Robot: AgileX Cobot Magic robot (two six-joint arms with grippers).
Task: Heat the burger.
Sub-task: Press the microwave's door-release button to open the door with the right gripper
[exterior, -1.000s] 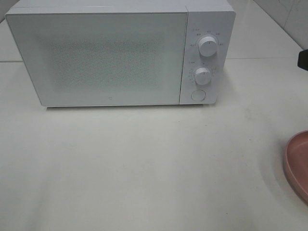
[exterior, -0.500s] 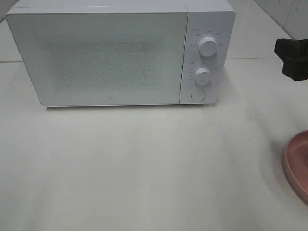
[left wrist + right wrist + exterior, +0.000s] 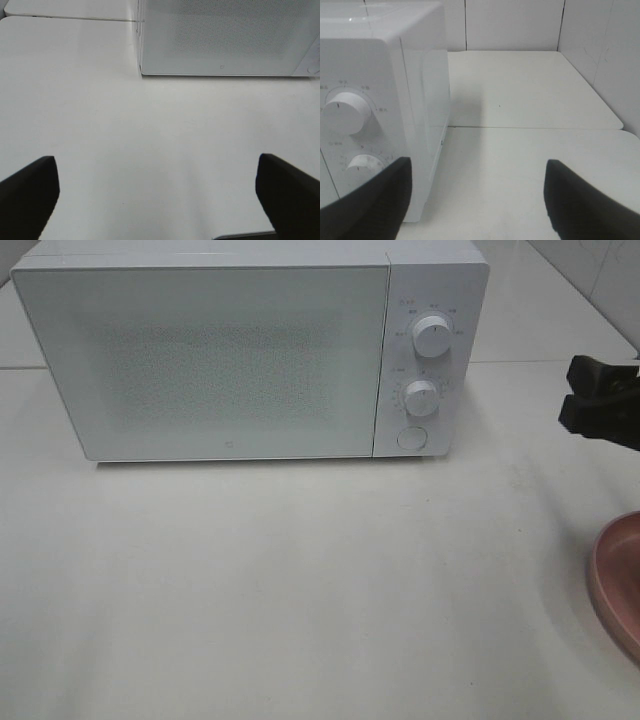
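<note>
Right arm (image 3: 603, 408) has slid in over the white table (image 3: 300, 580).

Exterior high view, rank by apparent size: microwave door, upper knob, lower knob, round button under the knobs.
1. microwave door, largest by far.
2. upper knob and lower knob: nearly alike. The upper looks slightly bigger, but too close to rank.
3. round button, smallest.

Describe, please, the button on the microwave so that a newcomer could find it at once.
Find the white microwave at the back of the table; its control panel runs down its right side. The button sits at the panel's bottom, below two knobs. Unlike them, it is flat, with no markings around it.
</note>
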